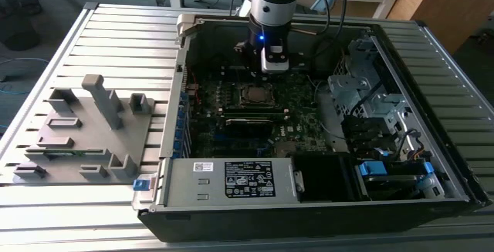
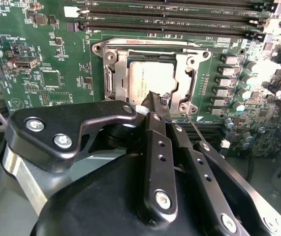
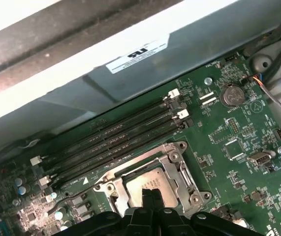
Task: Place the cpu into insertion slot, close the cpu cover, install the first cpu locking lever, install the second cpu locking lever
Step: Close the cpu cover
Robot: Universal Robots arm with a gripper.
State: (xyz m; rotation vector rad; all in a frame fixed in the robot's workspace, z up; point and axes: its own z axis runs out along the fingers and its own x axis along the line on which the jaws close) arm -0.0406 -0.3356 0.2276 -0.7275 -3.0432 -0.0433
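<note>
The cpu (image 2: 147, 81) lies flat in the insertion slot (image 2: 111, 83) on the green motherboard (image 1: 224, 133), its silver-grey top showing. The silver cpu cover (image 2: 189, 64) lies down around it, framing the chip. A thin lever rod (image 2: 150, 45) runs along one side of the socket, and another thin rod (image 2: 202, 135) slants away near the fingers. My gripper (image 2: 157, 97) hangs just above the chip's edge, fingers shut together with nothing between them. In the first wrist view the cpu (image 3: 152, 179) and cover (image 3: 177, 169) sit just past the fingertips (image 3: 147, 194). In the exterior view the gripper (image 1: 266, 76) is over the cpu (image 1: 255, 95).
The board sits inside an open computer case (image 1: 401, 44) on a slatted metal table (image 1: 115, 38). Black memory sticks (image 3: 115, 142) lie beside the socket. A power supply (image 1: 231, 180) and drive cage (image 1: 371, 102) bound the board. A grey fixture (image 1: 85, 130) stands at the exterior view's left.
</note>
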